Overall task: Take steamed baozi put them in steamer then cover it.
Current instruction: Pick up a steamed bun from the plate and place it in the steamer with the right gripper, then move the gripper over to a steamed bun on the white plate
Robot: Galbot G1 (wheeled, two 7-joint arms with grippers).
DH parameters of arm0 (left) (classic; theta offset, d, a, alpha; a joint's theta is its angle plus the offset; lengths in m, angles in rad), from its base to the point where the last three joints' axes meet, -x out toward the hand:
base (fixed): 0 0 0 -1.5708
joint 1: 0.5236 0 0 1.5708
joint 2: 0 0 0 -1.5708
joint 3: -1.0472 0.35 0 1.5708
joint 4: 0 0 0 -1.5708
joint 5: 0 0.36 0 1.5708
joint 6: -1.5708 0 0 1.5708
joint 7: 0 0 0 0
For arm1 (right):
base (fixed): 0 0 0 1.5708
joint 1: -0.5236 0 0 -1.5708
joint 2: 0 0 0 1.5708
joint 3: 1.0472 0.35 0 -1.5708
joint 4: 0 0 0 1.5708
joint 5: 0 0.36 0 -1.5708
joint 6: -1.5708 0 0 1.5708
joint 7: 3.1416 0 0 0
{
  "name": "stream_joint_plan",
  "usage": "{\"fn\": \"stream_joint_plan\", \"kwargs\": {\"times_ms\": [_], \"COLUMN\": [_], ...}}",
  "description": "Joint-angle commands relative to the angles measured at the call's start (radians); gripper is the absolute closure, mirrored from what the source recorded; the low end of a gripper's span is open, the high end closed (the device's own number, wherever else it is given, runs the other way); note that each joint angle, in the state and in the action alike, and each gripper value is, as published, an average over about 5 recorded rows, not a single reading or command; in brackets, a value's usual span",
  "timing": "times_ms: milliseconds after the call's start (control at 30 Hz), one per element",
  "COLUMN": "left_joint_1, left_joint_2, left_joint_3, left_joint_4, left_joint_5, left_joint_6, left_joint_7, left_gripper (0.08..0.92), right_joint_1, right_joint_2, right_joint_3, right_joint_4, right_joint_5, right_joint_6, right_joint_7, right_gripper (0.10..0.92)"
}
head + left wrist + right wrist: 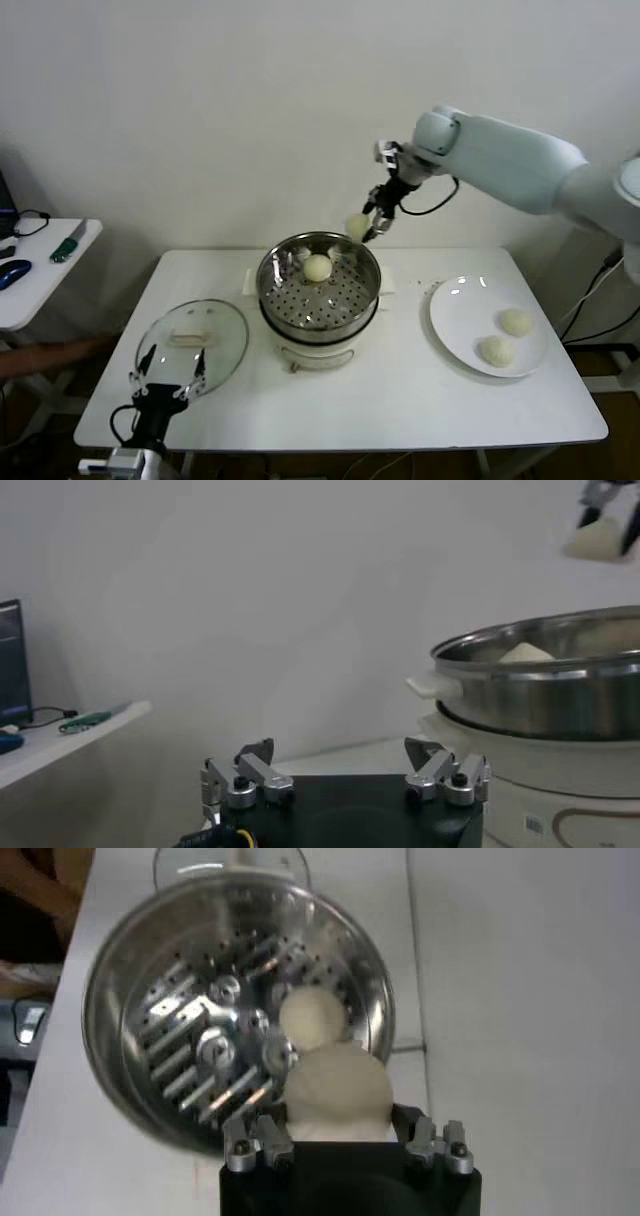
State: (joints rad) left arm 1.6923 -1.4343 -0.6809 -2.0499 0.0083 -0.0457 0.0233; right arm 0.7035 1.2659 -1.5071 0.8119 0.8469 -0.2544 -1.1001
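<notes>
Right tool [373,222] clamping bun [357,225], hovering above steamer's [300,305] far rim. Worktop [400,390] carrying steamer, cover [190,345], plate [450,310]. Moving tool over bare perforations beside loaded bun [317,267], lowering before releasing. Two buns [505,336] waiting on plate. Left tool [170,385] gaping, idling by cover.

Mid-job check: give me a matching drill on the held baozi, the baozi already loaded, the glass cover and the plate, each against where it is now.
Things:
1. baozi in the right gripper
2. baozi already loaded
3. cover
4. plate

Places:
A. flat on the table, on the robot's left, by the open left gripper
B. on the steamer floor
C. on the robot's right, holding two buns
D. in the air above the steamer's far rim

Pairs: 1-D, 2-B, 3-A, 4-C
</notes>
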Motion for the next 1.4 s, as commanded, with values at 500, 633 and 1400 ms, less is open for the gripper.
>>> {"fn": "stream_joint_plan", "kwargs": {"times_ms": [500, 633, 1400], "left_joint_1": [0.001, -0.001, -0.004], "left_joint_2": [0.01, 0.013, 0.016], "left_joint_3": [0.0, -0.003, -0.008], "left_joint_4": [0.003, 0.003, 0.004], "left_joint_5": [-0.002, -0.003, -0.004], "left_joint_6": [-0.003, -0.003, 0.0], "left_joint_7": [0.0, 0.001, 0.0], "left_gripper": [0.177, 0.177, 0.177], "right_joint_1": [-0.179, -0.193, -0.132], "right_joint_2": [0.321, 0.328, 0.231], "right_joint_3": [-0.025, -0.033, -0.024], "right_joint_4": [-0.138, -0.148, -0.068], "right_joint_5": [0.01, -0.005, -0.057], "right_joint_6": [-0.006, 0.001, 0.013], "right_joint_7": [0.009, 0.005, -0.002], "right_gripper": [0.338, 0.338, 0.203]}}
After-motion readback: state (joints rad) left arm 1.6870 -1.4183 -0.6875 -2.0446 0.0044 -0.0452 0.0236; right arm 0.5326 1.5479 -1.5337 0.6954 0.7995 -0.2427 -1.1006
